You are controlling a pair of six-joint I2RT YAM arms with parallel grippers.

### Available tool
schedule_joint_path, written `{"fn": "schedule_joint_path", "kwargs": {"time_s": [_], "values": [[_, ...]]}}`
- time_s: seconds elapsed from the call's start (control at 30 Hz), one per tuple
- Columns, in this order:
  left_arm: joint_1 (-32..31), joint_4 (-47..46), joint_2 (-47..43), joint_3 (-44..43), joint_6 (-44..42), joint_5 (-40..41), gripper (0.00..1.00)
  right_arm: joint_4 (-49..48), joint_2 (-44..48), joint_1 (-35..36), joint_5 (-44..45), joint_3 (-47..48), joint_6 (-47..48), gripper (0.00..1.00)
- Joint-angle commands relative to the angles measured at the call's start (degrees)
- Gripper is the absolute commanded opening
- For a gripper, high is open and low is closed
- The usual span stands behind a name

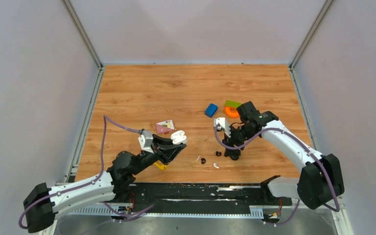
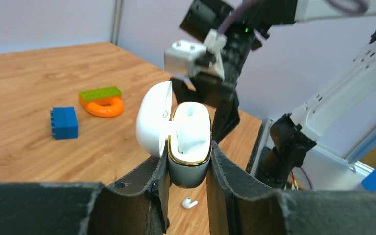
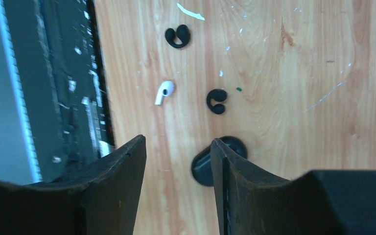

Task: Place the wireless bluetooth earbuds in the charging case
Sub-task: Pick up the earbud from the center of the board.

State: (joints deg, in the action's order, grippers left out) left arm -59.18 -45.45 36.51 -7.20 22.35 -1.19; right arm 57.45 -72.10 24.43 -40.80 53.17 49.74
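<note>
My left gripper (image 1: 176, 142) is shut on a white charging case (image 1: 178, 137) with its lid open, held above the table; in the left wrist view the case (image 2: 190, 147) stands upright between my fingers, gold-rimmed. Whether a bud sits inside I cannot tell. My right gripper (image 1: 231, 148) is open and empty, pointing down at the table. In the right wrist view a white earbud (image 3: 164, 92) and two black earbuds (image 3: 177, 36) (image 3: 217, 101) lie ahead of my right gripper (image 3: 176, 143). A thin white scrap (image 3: 190, 11) lies farther off. One white earbud (image 2: 189, 202) shows under the case.
A black rounded case (image 3: 200, 166) lies partly behind my right finger. A blue block (image 1: 210, 109), a green block (image 1: 233, 104) and an orange ring (image 1: 231, 112) sit behind the right arm. A pink card (image 1: 165, 127) and a yellow piece (image 1: 161, 165) lie by the left gripper.
</note>
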Motion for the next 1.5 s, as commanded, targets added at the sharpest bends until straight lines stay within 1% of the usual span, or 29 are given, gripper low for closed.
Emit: {"fn": "schedule_joint_path", "kwargs": {"time_s": [0.0, 0.13, 0.27, 0.4, 0.5, 0.77, 1.1, 1.27, 1.47], "values": [[-0.2, 6.2, -3.7, -3.7, -3.5, 3.6, 0.00, -10.4, -4.4, 2.8, 2.9, -1.7, 13.4, 0.52], [-0.2, 7.3, -2.9, -6.1, -4.1, 3.2, 0.00, -16.7, -10.7, 6.5, 7.6, -4.0, 19.5, 0.51], [-0.2, 9.4, -3.6, -8.3, -4.4, 3.1, 0.00, -20.8, -14.0, 9.8, 12.1, -5.8, 25.7, 0.50], [-0.2, 12.1, -6.0, -9.0, -5.4, 4.5, 0.00, -22.2, -15.2, 12.2, 15.0, -6.9, 29.9, 0.50], [-0.2, 13.6, -6.5, -9.5, -6.3, 4.8, 0.00, -21.6, -15.1, 13.9, 15.5, -7.5, 31.7, 0.50], [-0.2, 12.9, -5.6, -9.0, -5.8, 4.4, 0.00, -18.3, -15.3, 18.5, 15.2, -7.9, 32.2, 0.51], [-0.2, 13.0, -5.8, -8.9, -5.9, 4.2, 0.00, -15.5, -18.4, 21.8, 15.7, -8.3, 31.3, 0.47], [-0.2, 13.0, -6.0, -8.9, -5.9, 4.0, 0.00, -14.0, -18.8, 22.3, 17.7, -9.1, 31.2, 0.47], [-0.2, 12.5, -5.8, -8.9, -5.5, 3.7, 0.00, -14.7, -18.1, 22.3, 21.5, -11.2, 31.8, 0.47]]}}
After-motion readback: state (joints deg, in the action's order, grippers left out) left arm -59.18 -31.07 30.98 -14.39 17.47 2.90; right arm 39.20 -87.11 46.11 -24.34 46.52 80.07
